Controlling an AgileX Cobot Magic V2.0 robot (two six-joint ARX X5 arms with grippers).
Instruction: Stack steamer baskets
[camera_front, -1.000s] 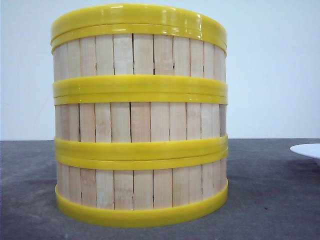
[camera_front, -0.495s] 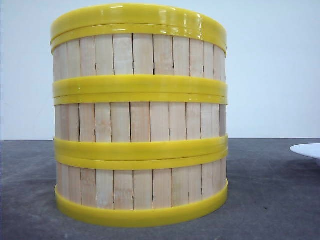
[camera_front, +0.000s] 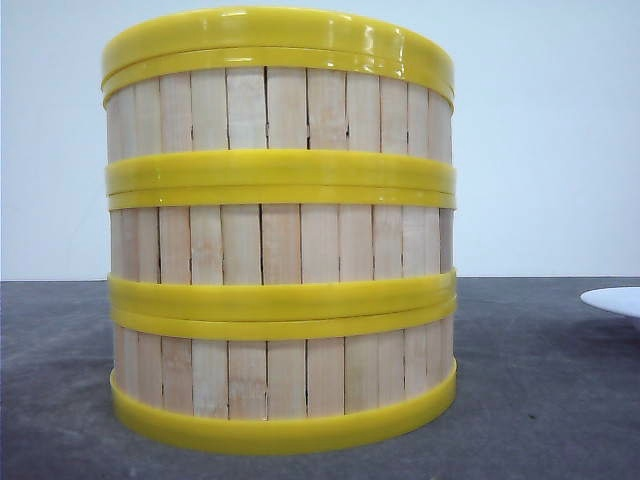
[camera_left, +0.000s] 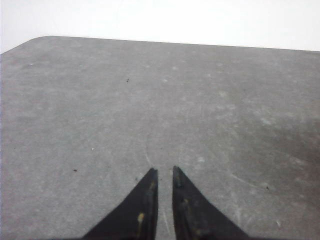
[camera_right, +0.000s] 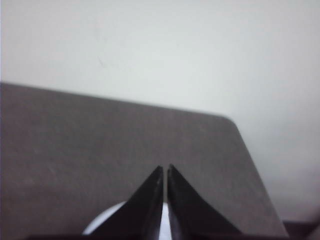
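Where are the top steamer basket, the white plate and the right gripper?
top steamer basket (camera_front: 280, 108), front view, slatted wall
white plate (camera_front: 618, 299), front view, rim at the picture's edge
right gripper (camera_right: 165, 172), right wrist view, between the fingertips

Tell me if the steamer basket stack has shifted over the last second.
No. The steamer basket stack sits at the same spot against the white plate and the table's far edge in the front view.

The front camera sits low, almost level with the surface (camera_front: 560, 400), very close to the steamer baskets (camera_front: 280, 240), which fill most of its frame. Each wrist camera looks down past its own fingers at the grey surface. The white plate (camera_front: 615, 298), at the front view's 3 o'clock edge, also shows in the right wrist view.
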